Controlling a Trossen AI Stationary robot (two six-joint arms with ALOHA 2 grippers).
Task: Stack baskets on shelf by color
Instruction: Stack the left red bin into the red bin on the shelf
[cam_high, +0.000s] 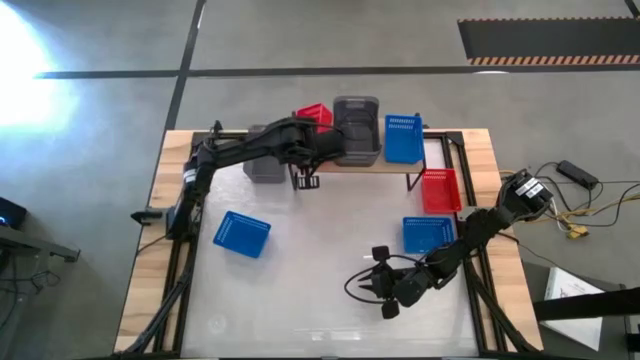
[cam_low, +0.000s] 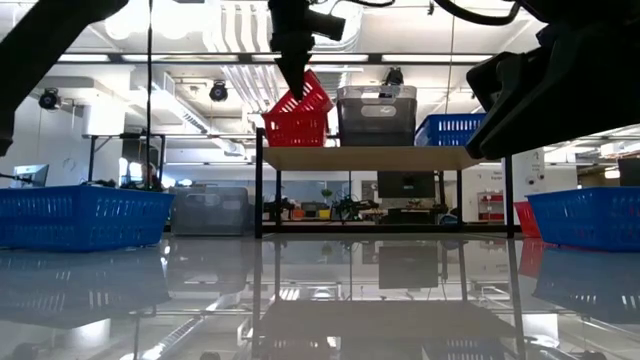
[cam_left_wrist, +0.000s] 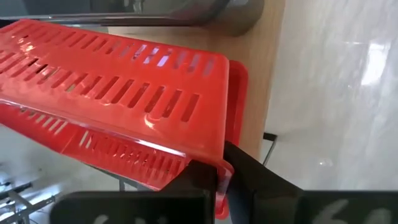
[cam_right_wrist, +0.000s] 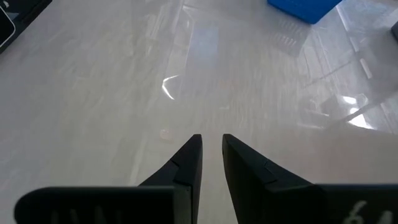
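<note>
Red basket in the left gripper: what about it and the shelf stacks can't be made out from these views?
- High view: the left gripper and arm cover most of the red basket; whether it touches the shelf is hidden.
- Low view: the red basket is tilted, but whether another lies beneath it is unclear.
- Left wrist view: the picture's edge cuts off the basket's far end.
- High view: the grey stack count is unreadable.

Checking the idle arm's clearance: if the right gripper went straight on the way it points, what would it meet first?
Probably just the bare white tabletop: the right gripper aims down at it, nothing between. The blue basket sits off its line.
</note>
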